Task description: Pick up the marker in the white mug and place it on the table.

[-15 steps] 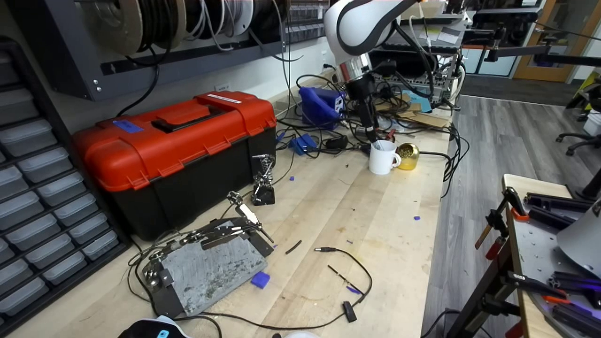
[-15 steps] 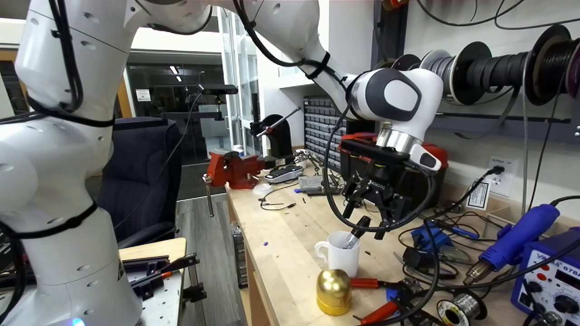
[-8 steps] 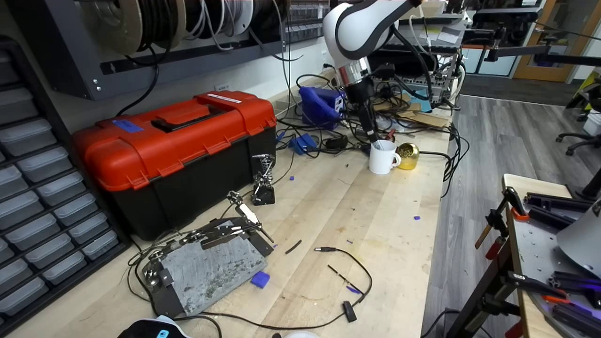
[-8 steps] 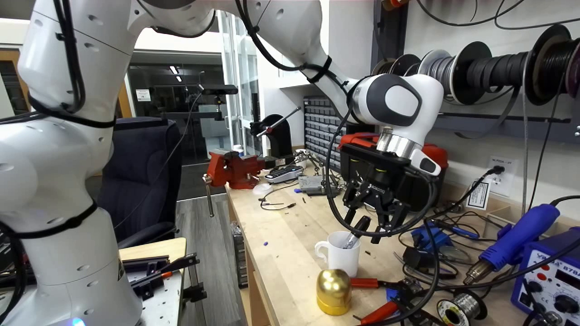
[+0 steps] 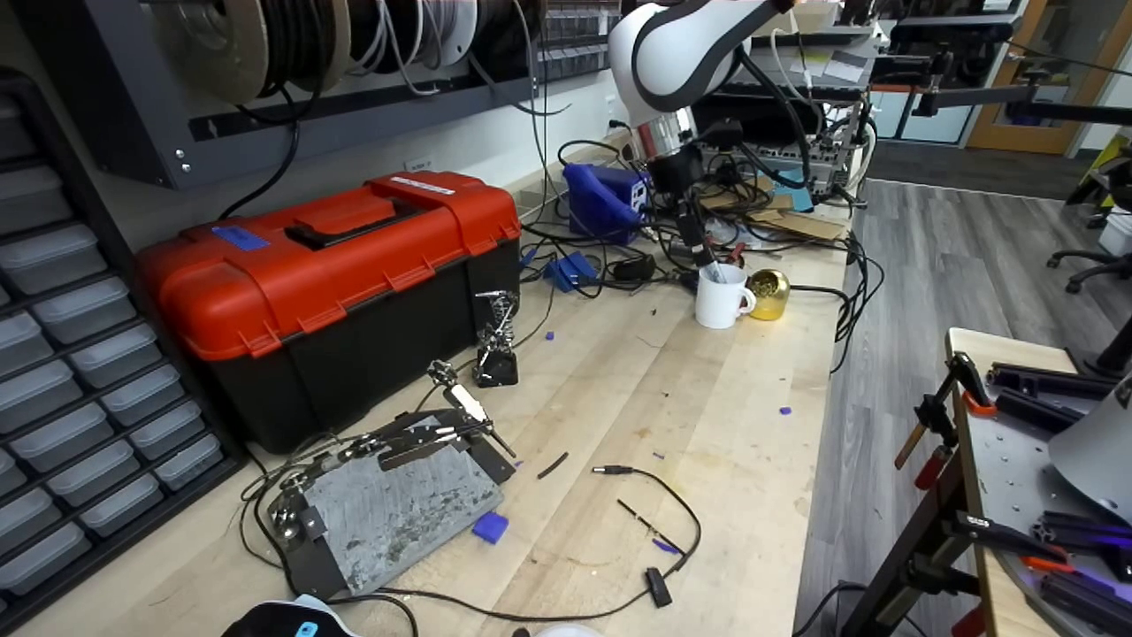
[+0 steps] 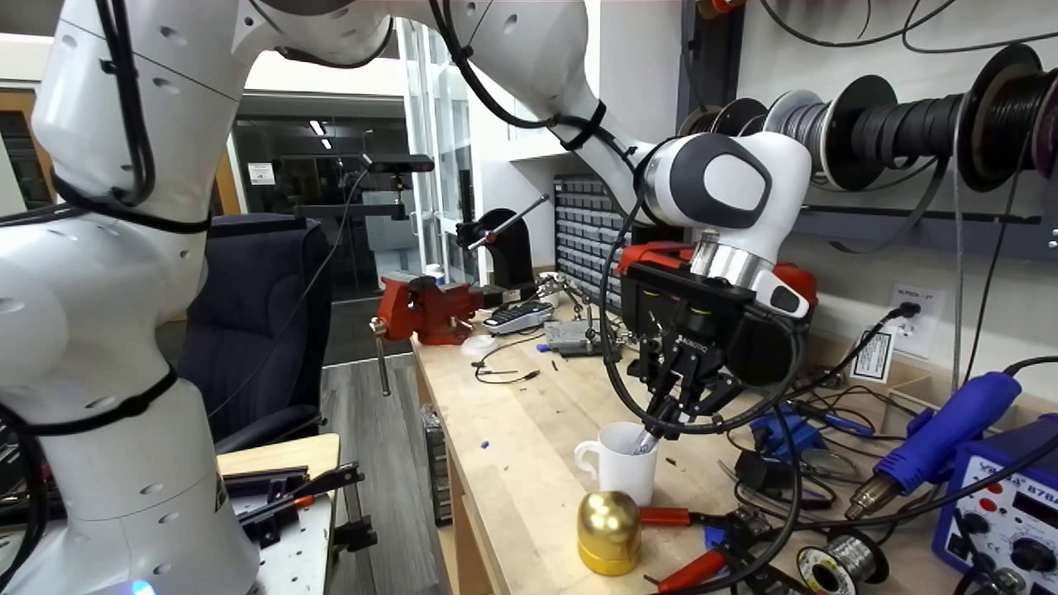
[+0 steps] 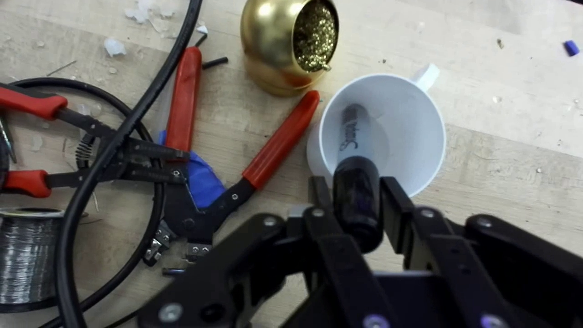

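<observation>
Black mkr [image 7: 357, 176] btm: wrist vw only

The white Franka Panda arm [image 6: 529, 66] has black straps [image 6: 585, 128], a grey-bordered oval panel [image 6: 736, 180] and a silver collar [image 6: 731, 263]; its black Robotiq gripper [image 7: 356, 196] shows round screw heads [image 7: 171, 313] low in the wrist view.
</observation>
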Motion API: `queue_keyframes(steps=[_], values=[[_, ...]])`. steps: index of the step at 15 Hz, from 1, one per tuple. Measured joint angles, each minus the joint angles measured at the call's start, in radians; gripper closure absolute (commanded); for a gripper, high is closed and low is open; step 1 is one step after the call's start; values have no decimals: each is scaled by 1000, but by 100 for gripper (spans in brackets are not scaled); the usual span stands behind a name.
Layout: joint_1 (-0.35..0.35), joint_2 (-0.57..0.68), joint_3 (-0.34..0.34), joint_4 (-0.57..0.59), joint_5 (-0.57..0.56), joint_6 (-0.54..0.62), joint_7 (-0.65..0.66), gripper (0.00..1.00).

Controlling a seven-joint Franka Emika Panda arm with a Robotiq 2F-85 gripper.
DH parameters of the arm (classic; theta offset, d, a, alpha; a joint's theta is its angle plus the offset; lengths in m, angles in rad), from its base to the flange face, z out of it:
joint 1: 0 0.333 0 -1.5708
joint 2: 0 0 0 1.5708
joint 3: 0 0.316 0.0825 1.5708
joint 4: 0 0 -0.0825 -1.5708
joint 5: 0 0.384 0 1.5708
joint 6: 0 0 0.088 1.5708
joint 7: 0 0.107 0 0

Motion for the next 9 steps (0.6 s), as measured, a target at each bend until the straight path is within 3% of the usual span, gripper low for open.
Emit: queue_keyframes(steps=[2,9], values=[[0,0,0,0,0,2,-4,96],[0,-2,1,-1,0,2,-7,96]])
